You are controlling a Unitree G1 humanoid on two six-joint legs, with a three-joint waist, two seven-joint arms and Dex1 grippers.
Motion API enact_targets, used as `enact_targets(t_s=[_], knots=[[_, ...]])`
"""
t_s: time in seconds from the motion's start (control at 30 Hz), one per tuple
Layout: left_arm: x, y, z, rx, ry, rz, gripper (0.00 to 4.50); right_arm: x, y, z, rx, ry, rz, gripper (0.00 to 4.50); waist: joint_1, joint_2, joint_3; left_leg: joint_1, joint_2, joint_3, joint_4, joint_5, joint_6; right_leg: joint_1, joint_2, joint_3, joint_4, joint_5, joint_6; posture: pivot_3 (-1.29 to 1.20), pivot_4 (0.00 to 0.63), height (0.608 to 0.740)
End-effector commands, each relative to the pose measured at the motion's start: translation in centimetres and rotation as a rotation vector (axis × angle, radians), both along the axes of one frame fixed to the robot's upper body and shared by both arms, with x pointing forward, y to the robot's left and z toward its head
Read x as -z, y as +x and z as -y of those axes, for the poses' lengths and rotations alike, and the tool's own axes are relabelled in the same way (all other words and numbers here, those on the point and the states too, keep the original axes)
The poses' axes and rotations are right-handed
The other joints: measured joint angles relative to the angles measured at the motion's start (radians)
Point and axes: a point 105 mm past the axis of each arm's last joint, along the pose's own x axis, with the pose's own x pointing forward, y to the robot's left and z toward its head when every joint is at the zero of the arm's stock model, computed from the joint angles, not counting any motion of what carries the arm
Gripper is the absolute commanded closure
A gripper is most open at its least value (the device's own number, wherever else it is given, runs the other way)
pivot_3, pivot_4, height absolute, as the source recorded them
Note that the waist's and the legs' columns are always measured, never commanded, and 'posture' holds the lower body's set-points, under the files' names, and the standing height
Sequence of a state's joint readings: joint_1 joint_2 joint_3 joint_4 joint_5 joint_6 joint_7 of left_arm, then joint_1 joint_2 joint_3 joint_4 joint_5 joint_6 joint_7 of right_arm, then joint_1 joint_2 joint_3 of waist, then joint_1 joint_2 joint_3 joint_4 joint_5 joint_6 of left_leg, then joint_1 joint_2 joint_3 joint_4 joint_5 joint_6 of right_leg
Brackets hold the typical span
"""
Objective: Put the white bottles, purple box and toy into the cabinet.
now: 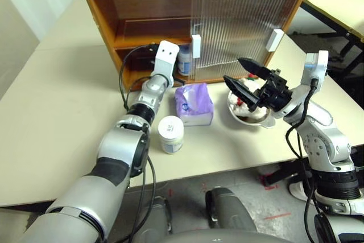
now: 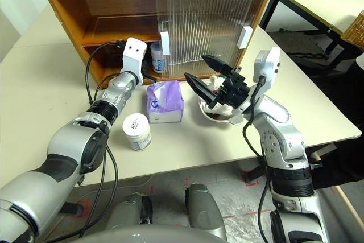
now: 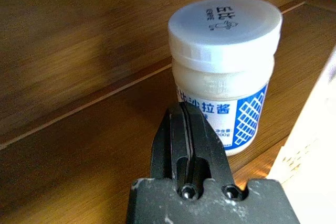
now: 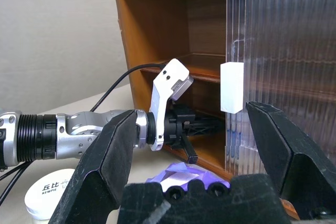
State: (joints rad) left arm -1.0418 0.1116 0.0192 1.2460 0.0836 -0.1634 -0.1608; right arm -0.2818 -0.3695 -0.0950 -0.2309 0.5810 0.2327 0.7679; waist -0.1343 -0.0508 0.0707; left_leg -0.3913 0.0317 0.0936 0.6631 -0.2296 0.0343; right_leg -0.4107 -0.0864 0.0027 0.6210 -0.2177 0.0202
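Squat white bottle [image 3: 224,72] with blue-latticed label, standing upright, lid up, on lower cabinet [image 1: 142,4] shelf just beyond closed, empty left gripper [image 3: 190,142]; right gripper [image 1: 245,79] spread wide, empty.

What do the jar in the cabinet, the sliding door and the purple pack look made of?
Jar in the cabinet: looks like plastic, matte white lid, slightly translucent body, glossy printed label.
Sliding door: ribbed translucent sheet, probably acrylic or polycarbonate; the shelf shows faintly through it.
Purple pack: soft, crinkled film wrap, likely thin plastic.
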Motion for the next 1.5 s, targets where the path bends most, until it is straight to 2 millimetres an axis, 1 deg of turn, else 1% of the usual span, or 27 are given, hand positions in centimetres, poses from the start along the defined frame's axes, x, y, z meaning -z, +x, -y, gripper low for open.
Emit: enact_targets(t_s=[0.03,0.2,0.23,0.3,0.37,0.4,0.43,0.5,0.57,0.6,0.63,0.7,0.77,0.87,0.9,0.93,1.0,1.07,1.17,1.23,1.4,1.5], knots=[[-0.3,0.1,-1.1,-0.007,0.000,0.011,4.48,-0.2,-0.1,0.4,0.012,-0.003,0.013,0.00,-0.005,0.000,0.000,0.000,0.000,0.000,0.000,0.000,0.000,0.000,0.000,0.000,0.000,0.000,0.000,-0.17,0.000,0.740],[-0.7,-0.1,-4.5,-0.024,-0.010,0.032,4.48,0.3,0.2,0.9,0.013,-0.025,-0.002,0.00,-0.014,0.001,-0.002,0.000,0.000,0.000,0.000,0.000,0.000,0.000,0.000,0.000,0.001,0.000,0.000,-0.13,0.000,0.740],[-0.8,-0.3,-5.3,-0.013,-0.015,0.038,4.32,0.7,0.2,1.1,0.008,-0.046,-0.014,0.00,-0.014,0.002,-0.003,0.001,0.000,0.000,0.000,0.000,0.000,0.000,0.000,0.000,0.001,0.000,0.000,-0.12,0.000,0.740],[-1.3,-1.1,-6.3,0.040,-0.043,0.077,3.89,1.4,0.2,1.5,-0.003,-0.071,-0.037,0.00,-0.012,0.003,-0.004,0.001,0.002,0.000,0.000,0.000,0.000,0.000,0.000,0.000,0.001,0.000,0.000,-0.11,0.000,0.740],[-2.1,-2.2,-6.8,0.097,-0.082,0.131,3.21,1.6,0.2,2.0,-0.011,-0.076,-0.051,0.00,-0.009,0.002,-0.005,0.001,0.003,0.000,0.000,0.000,0.000,0.000,0.000,0.001,0.002,0.000,0.000,-0.10,0.000,0.740],[-2.4,-2.8,-7.2,0.125,-0.092,0.154,2.78,1.8,0.1,2.2,-0.021,-0.083,-0.058,0.00,-0.007,0.002,-0.005,0.001,0.003,0.000,0.000,0.000,0.000,0.000,0.000,0.001,0.002,0.001,-0.002,-0.09,0.000,0.740],[-2.4,-4.0,-7.9,0.180,-0.097,0.163,2.46,2.3,-0.3,2.3,-0.054,-0.107,-0.071,0.00,-0.003,0.003,-0.005,0.001,0.003,0.000,0.000,0.000,0.000,0.000,0.000,0.001,0.002,0.001,-0.002,-0.08,0.000,0.740],[-2.2,-6.5,-9.0,0.293,-0.112,0.155,1.65,2.9,-1.0,2.4,-0.123,-0.119,-0.102,0.00,0.000,0.003,-0.006,0.001,0.003,0.000,0.000,0.000,0.000,0.000,-0.001,0.001,0.003,0.002,-0.003,-0.07,0.000,0.740],[-1.8,-8.5,-10.1,0.361,-0.128,0.122,0.93,3.2,-1.5,2.3,-0.172,-0.133,-0.117,0.00,0.004,0.003,-0.008,0.002,0.004,0.001,0.000,0.000,0.000,0.000,0.000,0.001,0.004,0.001,-0.005,-0.07,0.000,0.740],[-1.7,-9.2,-10.5,0.382,-0.132,0.107,0.46,3.3,-1.7,2.3,-0.191,-0.145,-0.120,0.00,0.006,0.004,-0.008,0.002,0.004,0.000,0.000,0.000,0.000,0.000,0.000,0.001,0.004,0.001,-0.005,-0.06,0.000,0.740],[-1.5,-10.6,-11.5,0.425,-0.117,0.085,0.09,3.4,-2.3,2.2,-0.238,-0.157,-0.122,0.00,0.009,0.004,-0.009,0.002,0.004,0.001,0.000,0.000,0.000,0.000,0.000,0.001,0.004,0.000,-0.005,-0.06,0.000,0.740],[-1.3,-12.4,-12.5,0.482,-0.092,0.052,0.04,3.5,-3.0,2.2,-0.302,-0.167,-0.121,0.00,0.018,0.005,-0.011,0.003,0.004,0.001,0.000,0.000,0.000,0.000,0.000,0.001,0.004,-0.001,-0.003,-0.05,0.000,0.740],[-1.0,-14.6,-13.1,0.559,-0.084,0.015,0.04,3.6,-4.3,2.0,-0.397,-0.191,-0.114,0.00,0.028,0.006,-0.012,0.003,0.004,0.001,0.001,0.000,0.000,0.000,0.000,0.001,0.004,-0.001,-0.004,-0.03,0.000,0.740],[-0.6,-16.5,-12.9,0.646,-0.064,-0.031,0.04,3.8,-5.1,2.1,-0.460,-0.218,-0.118,0.00,0.052,0.006,-0.013,0.005,0.005,0.001,0.001,0.000,0.000,0.001,0.000,0.001,0.004,-0.005,-0.009,-0.02,0.000,0.740],[-0.4,-17.2,-13.0,0.671,-0.044,-0.052,0.04,4.0,-5.3,2.2,-0.474,-0.233,-0.119,0.00,0.061,0.006,-0.013,0.004,0.005,0.001,0.001,0.000,0.000,0.001,0.000,0.001,0.003,-0.008,-0.016,-0.01,0.000,0.740],[-0.3,-17.6,-13.1,0.691,-0.029,-0.070,0.04,4.1,-5.4,2.2,-0.483,-0.244,-0.118,0.00,0.070,0.006,-0.013,0.004,0.005,0.001,0.001,0.000,0.000,0.001,-0.001,0.001,0.004,-0.009,-0.018,-0.01,0.000,0.740],[0.7,-18.9,-12.9,0.734,-0.032,-0.128,0.04,4.2,-5.1,2.1,-0.466,-0.252,-0.112,0.00,0.077,0.007,-0.015,0.004,0.006,0.001,0.001,0.000,0.000,0.001,-0.001,0.000,0.004,-0.009,-0.018,-0.01,0.000,0.740],[1.6,-19.6,-12.0,0.772,-0.039,-0.162,0.04,4.4,-4.6,2.0,-0.438,-0.250,-0.115,0.00,0.087,0.010,-0.016,0.005,0.006,0.002,0.001,0.000,0.000,0.001,-0.001,0.000,0.003,-0.010,-0.019,0.00,0.000,0.740],[2.2,-19.7,-10.9,0.799,-0.051,-0.172,0.04,4.5,-4.3,1.7,-0.428,-0.250,-0.113,0.00,0.102,0.010,-0.017,0.004,0.007,0.002,0.001,0.000,0.000,0.000,-0.001,0.000,0.004,-0.010,-0.019,-0.01,0.000,0.740],[2.7,-19.7,-10.3,0.827,-0.023,-0.177,0.04,4.4,-4.4,1.4,-0.429,-0.251,-0.104,0.00,0.103,0.010,-0.017,0.004,0.007,0.002,0.001,0.000,0.000,0.000,0.000,0.000,0.004,-0.010,-0.019,-0.01,0.000,0.740],[4.2,-18.8,-9.3,0.877,0.057,-0.174,0.04,4.4,-5.2,0.7,-0.461,-0.264,-0.082,0.00,0.102,0.011,-0.018,0.003,0.007,0.003,0.001,0.000,0.000,0.000,0.000,0.000,0.004,-0.011,-0.020,-0.01,0.000,0.740],[4.8,-18.5,-8.7,0.912,0.070,-0.174,0.04,4.6,-5.4,0.6,-0.466,-0.286,-0.078,0.00,0.099,0.010,-0.019,0.003,0.007,0.003,0.001,0.000,0.000,0.000,0.000,0.000,0.004,-0.011,-0.019,-0.04,0.000,0.740]])
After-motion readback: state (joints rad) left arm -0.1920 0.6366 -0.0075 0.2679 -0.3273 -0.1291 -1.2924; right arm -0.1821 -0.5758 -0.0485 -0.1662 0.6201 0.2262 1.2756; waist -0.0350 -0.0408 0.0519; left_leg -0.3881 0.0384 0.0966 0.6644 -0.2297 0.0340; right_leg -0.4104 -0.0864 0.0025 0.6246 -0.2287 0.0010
